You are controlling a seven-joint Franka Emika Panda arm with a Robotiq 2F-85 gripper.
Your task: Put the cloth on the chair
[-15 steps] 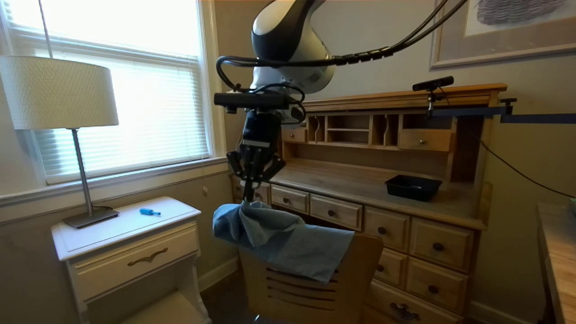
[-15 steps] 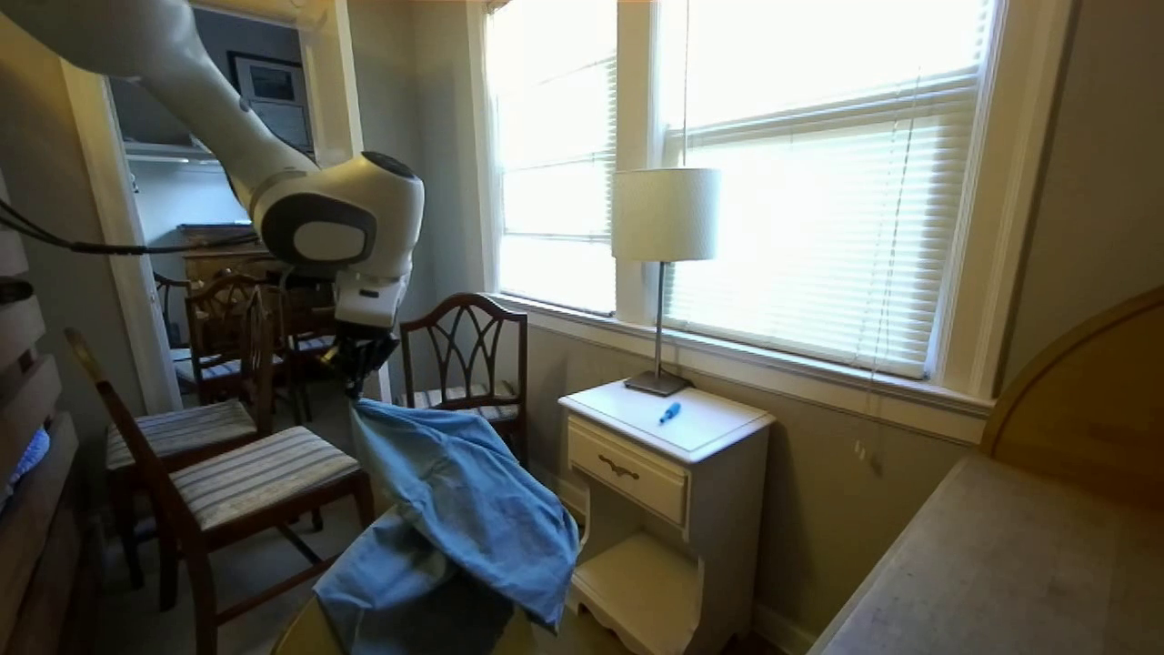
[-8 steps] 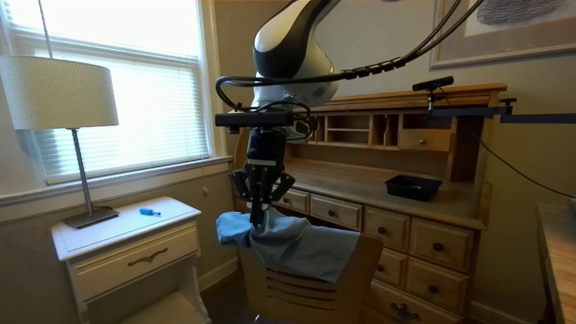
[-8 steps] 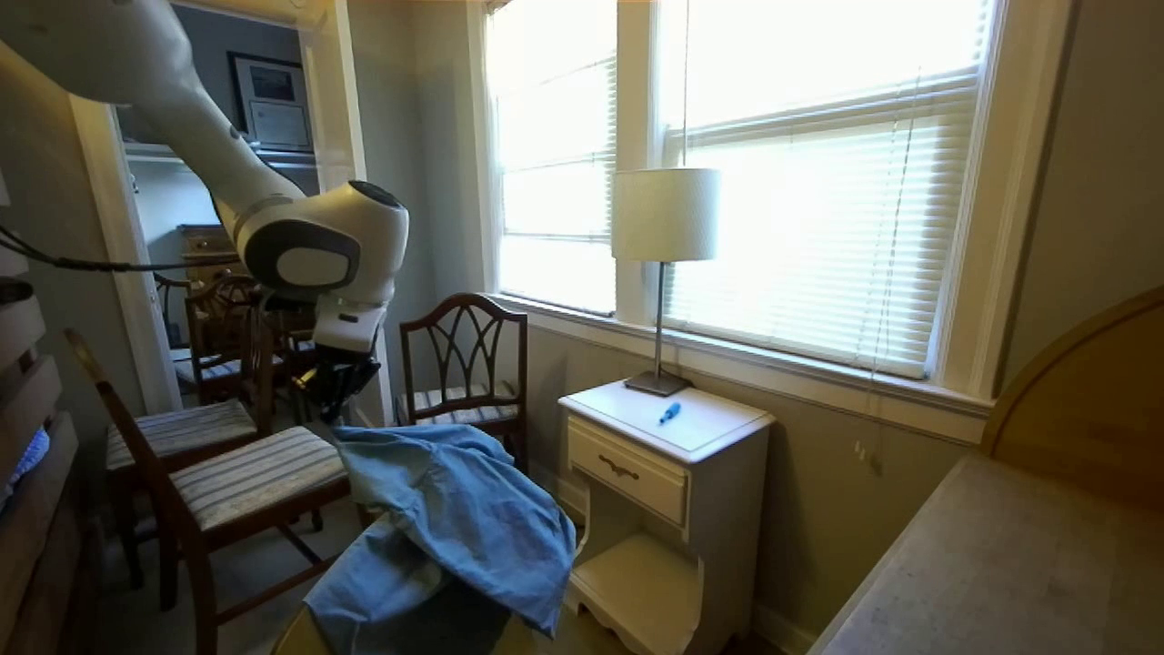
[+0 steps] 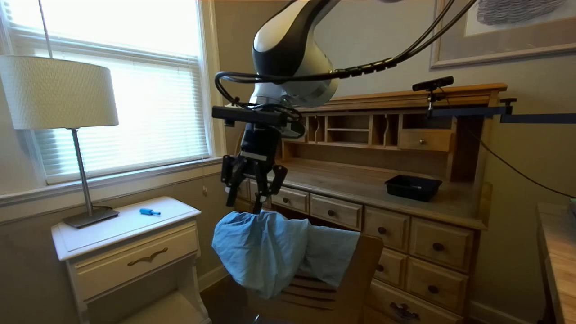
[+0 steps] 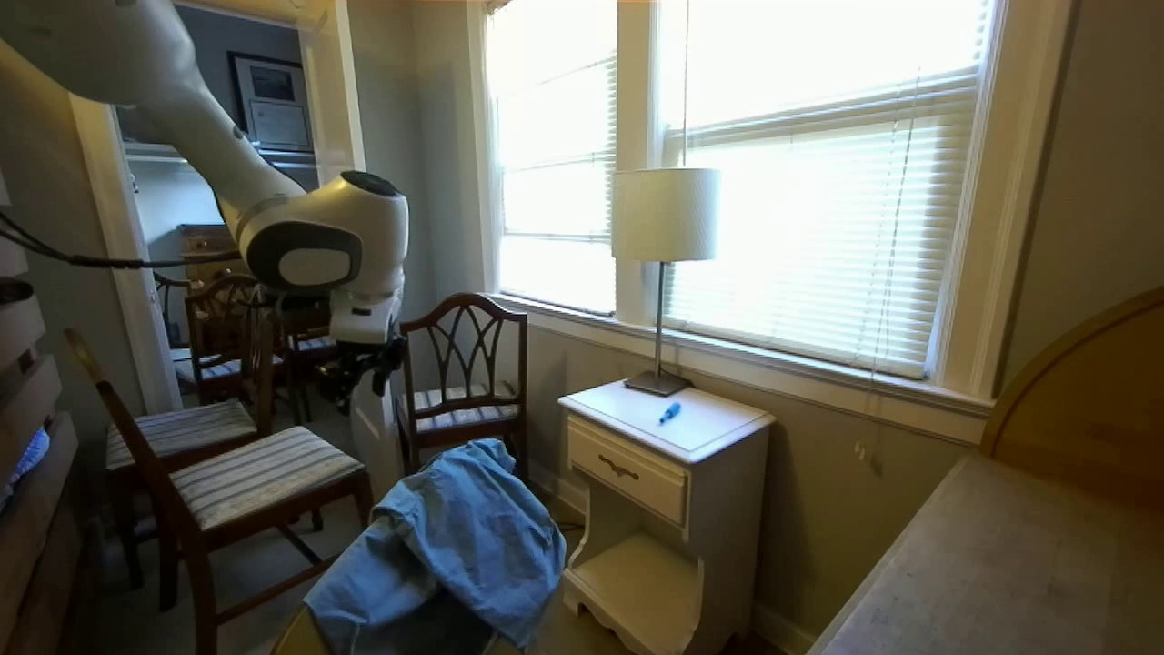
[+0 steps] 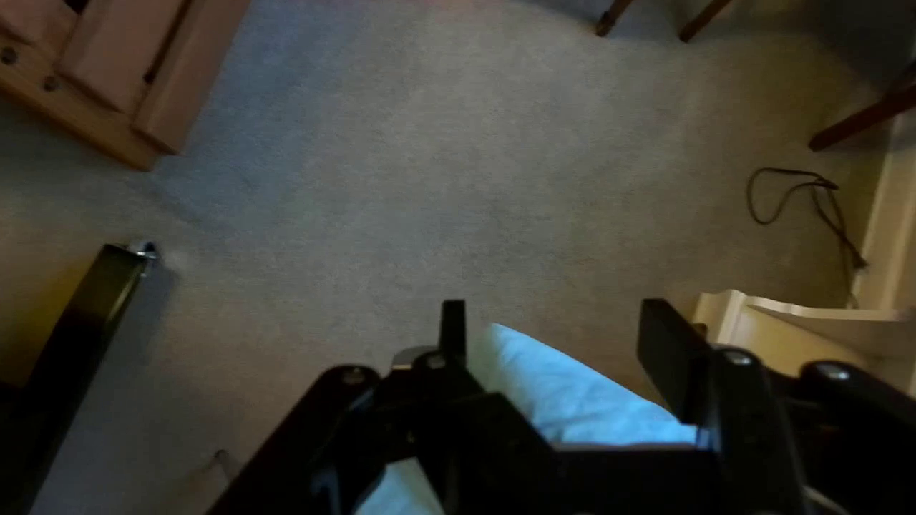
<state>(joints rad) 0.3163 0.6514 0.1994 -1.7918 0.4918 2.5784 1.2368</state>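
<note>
**Blue cloth (image 5: 263, 252) over a slot-backed chair (image 5: 333, 299), my claw (image 5: 244, 206) above**

The cloth's long axis follows the chair's top edge. Its bunched end overhangs the chair's side, blunt tip pointing down; the flatter end hangs against the chair's back, one corner down. My arm (image 5: 288, 54) slants in from above, then bends down. My claw, jaws wide apart and empty, points downward, slightly tilted, higher than the chair's top and apart from the cloth.

Pincer (image 5: 244, 207) now agape; cloth (image 5: 263, 252) free
</note>
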